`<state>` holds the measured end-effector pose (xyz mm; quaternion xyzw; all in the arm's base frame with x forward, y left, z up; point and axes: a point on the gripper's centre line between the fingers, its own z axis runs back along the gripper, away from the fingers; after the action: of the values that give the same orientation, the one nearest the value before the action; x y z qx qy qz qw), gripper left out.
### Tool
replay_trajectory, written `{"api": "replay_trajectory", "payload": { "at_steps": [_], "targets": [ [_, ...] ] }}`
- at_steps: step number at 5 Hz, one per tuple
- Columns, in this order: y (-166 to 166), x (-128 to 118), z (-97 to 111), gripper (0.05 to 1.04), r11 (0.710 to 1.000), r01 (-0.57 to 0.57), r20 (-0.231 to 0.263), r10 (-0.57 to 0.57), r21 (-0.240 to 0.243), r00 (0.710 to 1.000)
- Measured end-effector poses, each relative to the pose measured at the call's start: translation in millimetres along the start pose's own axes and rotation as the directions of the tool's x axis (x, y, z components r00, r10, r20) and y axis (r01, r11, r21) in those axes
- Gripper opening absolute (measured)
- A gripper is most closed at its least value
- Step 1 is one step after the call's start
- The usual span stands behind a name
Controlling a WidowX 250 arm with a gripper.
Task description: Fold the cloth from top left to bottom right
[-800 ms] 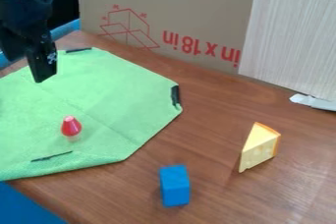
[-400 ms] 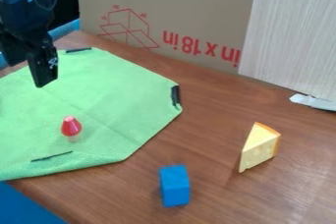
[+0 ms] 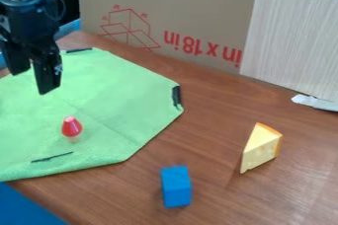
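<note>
Brown worktop point(image 3: 208, 130) carries the cloth point(image 3: 115, 93), spread beneath the open tool point(image 3: 31, 82). Nearer the camera than the tool, a cone point(image 3: 72, 128) stands on the cloth; off it sit the block point(image 3: 176, 187) and, farther away, the cheese point(image 3: 261, 149).

Cloth point(image 3: 112, 91): bright green, short black strips at its edges
Cone point(image 3: 72, 128): red, pale base
Block point(image 3: 176, 189): solid blue
Cheese wedge point(image 3: 259, 151): pale yellow, orange rind
Counter point(image 3: 214, 120): brown wood grain
Cardboard point(image 3: 198, 2): tan, red lines and lettering
Panel, upper right of the frame point(image 3: 294, 36): whitish beige, fine streaks
End effector point(image 3: 33, 82): black, small white marks
</note>
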<state>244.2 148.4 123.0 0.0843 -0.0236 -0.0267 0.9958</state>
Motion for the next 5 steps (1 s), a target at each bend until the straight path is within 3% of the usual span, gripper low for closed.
{"api": "replay_trajectory", "payload": {
  "at_steps": [1, 2, 3, 4, 5],
  "targets": [
    [37.6, 29.1, -15.2, 1.000, 0.998, -0.031, -0.033, 0.029, -0.054, 0.999],
    [65.3, 41.4, -20.1, 1.000, 0.997, -0.013, -0.044, 0.010, -0.076, 0.999],
    [90.1, 55.0, -28.1, 1.000, 0.989, 0.123, 0.013, -0.122, -0.087, 0.992],
    [116.7, 48.5, -39.3, 1.000, 0.971, 0.215, 0.135, -0.201, -0.100, 0.970],
    [133.0, 61.0, -53.8, 1.000, 0.959, 0.268, 0.197, -0.247, -0.089, 0.949]
  ]
}}
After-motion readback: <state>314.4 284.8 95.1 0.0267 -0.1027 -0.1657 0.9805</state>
